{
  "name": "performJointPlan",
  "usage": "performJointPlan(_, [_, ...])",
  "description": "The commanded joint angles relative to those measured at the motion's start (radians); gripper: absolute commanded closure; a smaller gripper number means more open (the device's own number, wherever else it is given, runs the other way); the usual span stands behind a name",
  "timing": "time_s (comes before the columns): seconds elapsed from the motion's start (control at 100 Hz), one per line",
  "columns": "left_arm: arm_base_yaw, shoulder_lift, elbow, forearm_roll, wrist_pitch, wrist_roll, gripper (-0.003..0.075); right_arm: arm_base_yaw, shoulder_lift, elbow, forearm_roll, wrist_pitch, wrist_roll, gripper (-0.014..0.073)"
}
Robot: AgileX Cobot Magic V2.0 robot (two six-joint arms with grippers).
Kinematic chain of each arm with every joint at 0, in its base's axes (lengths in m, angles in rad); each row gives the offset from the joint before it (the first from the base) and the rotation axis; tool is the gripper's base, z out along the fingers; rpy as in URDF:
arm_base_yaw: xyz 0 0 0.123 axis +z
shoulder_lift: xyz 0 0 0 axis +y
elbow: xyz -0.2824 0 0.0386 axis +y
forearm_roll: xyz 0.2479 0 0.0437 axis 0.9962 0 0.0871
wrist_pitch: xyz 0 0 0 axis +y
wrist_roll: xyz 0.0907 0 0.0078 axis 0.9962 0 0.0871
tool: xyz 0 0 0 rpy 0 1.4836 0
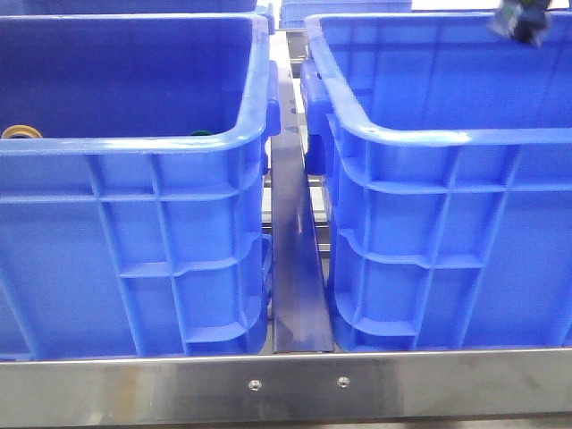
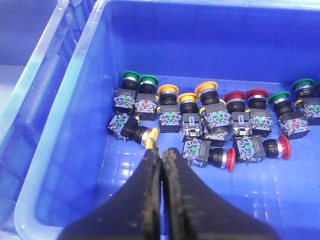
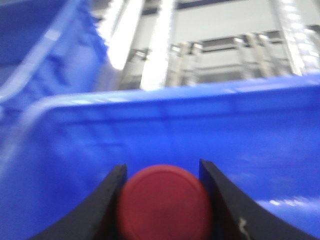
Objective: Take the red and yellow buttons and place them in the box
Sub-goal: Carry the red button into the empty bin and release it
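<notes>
1. Two deep blue crates stand side by side in the front view, the left crate (image 1: 134, 223) and the right crate (image 1: 456, 232), with a narrow gap between them and a metal rail (image 1: 286, 384) along the near edge
2. My left pincer (image 2: 161, 152) is pressed together, its dark fingers touching with nothing between them, and it hangs inside a crate (image 2: 75, 90) above a heap of push buttons
3. The buttons lie in a loose row on that crate's floor: green-capped ones at either end, yellow-capped ones (image 2: 168, 90) in the middle, red-capped ones (image 2: 234, 96) beside them
4. One yellow button (image 2: 150, 136) lies on its side just beside my left fingertips
5. My right pincer (image 3: 162, 172) is pinching a red button (image 3: 165, 202), the round cap filling the space between both fingers
6. Behind that red cap is a blurred blue crate wall (image 3: 200, 130); I cannot tell which crate it is
</notes>
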Motion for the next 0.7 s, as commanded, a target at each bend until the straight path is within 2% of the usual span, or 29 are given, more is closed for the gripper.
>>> performJointPlan(0.0, [0.003, 0.004, -0.025, 0.029, -0.056, -0.009, 0.0739, -0.009, 0.032, -0.041, 0.007, -0.043, -0.052, 0.0386])
performJointPlan(0.17, [0.003, 0.004, -0.025, 0.029, -0.056, -0.009, 0.0739, -0.009, 0.160, -0.090, -0.010, -0.076, -0.057, 0.0386])
performJointPlan(0.46, [0.003, 0.004, -0.025, 0.029, -0.056, -0.009, 0.0739, -0.009, 0.388, -0.262, -0.015, -0.075, -0.057, 0.0386])
performJointPlan(0.69, [0.003, 0.004, -0.025, 0.029, -0.056, -0.009, 0.0739, -0.009, 0.498, -0.328, -0.016, -0.074, -0.057, 0.0386])
